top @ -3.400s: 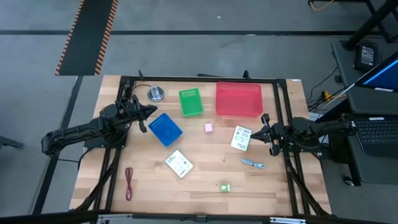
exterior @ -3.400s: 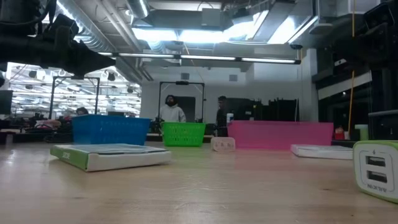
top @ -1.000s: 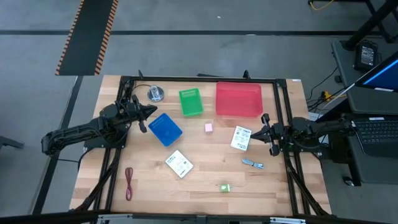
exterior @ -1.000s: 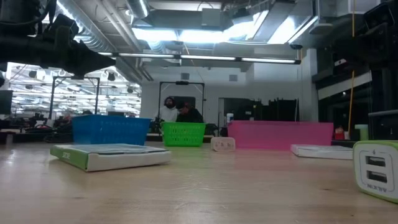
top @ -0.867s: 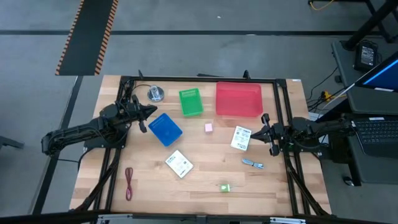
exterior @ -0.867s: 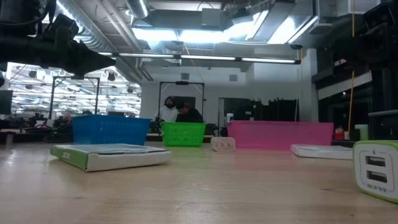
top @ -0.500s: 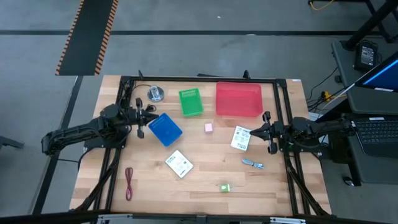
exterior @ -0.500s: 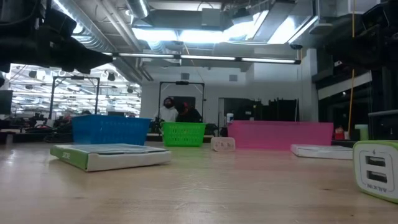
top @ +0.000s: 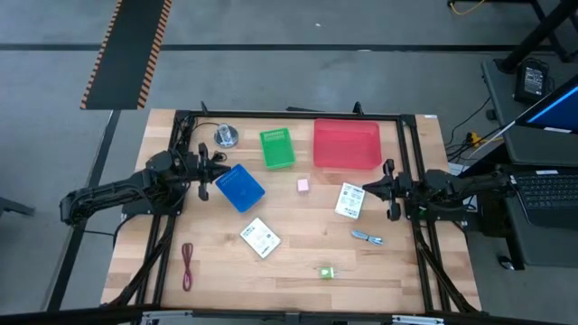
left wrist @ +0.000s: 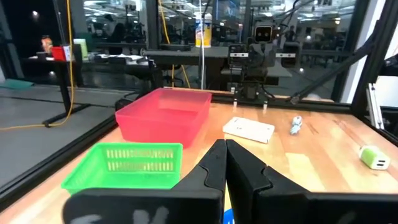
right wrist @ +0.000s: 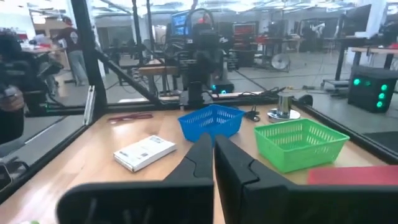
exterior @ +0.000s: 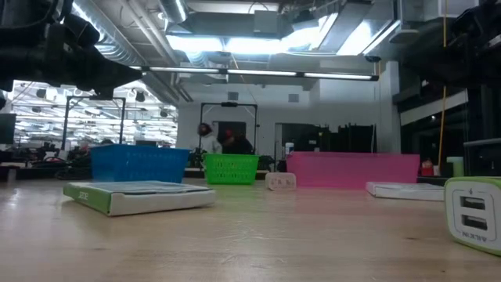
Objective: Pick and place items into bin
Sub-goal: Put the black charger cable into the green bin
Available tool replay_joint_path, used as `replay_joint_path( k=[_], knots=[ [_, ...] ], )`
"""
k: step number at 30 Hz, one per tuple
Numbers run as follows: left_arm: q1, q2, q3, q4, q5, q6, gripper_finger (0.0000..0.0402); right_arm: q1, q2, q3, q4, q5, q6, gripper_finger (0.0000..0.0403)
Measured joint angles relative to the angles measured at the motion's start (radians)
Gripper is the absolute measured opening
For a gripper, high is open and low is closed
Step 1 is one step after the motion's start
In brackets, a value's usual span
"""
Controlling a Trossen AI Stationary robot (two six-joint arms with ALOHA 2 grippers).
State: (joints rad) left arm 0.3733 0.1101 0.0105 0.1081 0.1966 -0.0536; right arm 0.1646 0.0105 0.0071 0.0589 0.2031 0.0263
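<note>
My left gripper (top: 219,171) hovers shut beside the blue bin's (top: 240,187) left edge; its fingers (left wrist: 224,163) are closed together. My right gripper (top: 365,190) hovers shut just right of one white green-printed packet (top: 350,200). The other packet (top: 260,237) lies flat mid-table. The pink cube (top: 303,184), the green block (top: 327,271), the dark red cord (top: 188,265) and the blue-silver piece (top: 366,237) all lie on the wood. A black cable (top: 191,132) sits near the far left corner.
A green bin (top: 277,149) and a red bin (top: 347,144) stand along the far edge, with a round silver metal object (top: 226,136) to the left of them. A black frame borders the table (top: 298,280). People stand in the room behind (exterior: 215,139).
Both wrists have rolled a little where they hover. The left gripper's tip has dropped slightly toward the blue bin's left edge, and the right gripper has edged toward the table's far edge. Nothing on the table has moved. People in the background have shifted.
</note>
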Motion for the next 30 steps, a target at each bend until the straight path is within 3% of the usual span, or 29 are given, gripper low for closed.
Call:
replay_joint_path(
  k=[3, 7, 16, 30],
  knots=[
    [0.000, 0.000, 0.000, 0.000, 0.008, 0.008, 0.0001, 0.001, 0.000, 0.000, 0.007, 0.030, -0.007, 0.0000],
    [0.000, 0.006, 0.000, 0.000, -0.021, -0.004, 0.0002, 0.000, 0.000, 0.006, 0.010, 0.194, 0.049, 0.0000],
    [0.000, 0.084, 0.046, 0.000, -0.057, -0.033, 0.0001, 0.000, 0.001, 0.077, 0.011, 0.193, -0.026, 0.0000],
    [0.000, 0.368, 0.240, -0.008, -0.056, 0.012, 0.0003, 0.000, 0.120, 0.136, 0.038, 0.196, -0.037, 0.0001]
  ],
)
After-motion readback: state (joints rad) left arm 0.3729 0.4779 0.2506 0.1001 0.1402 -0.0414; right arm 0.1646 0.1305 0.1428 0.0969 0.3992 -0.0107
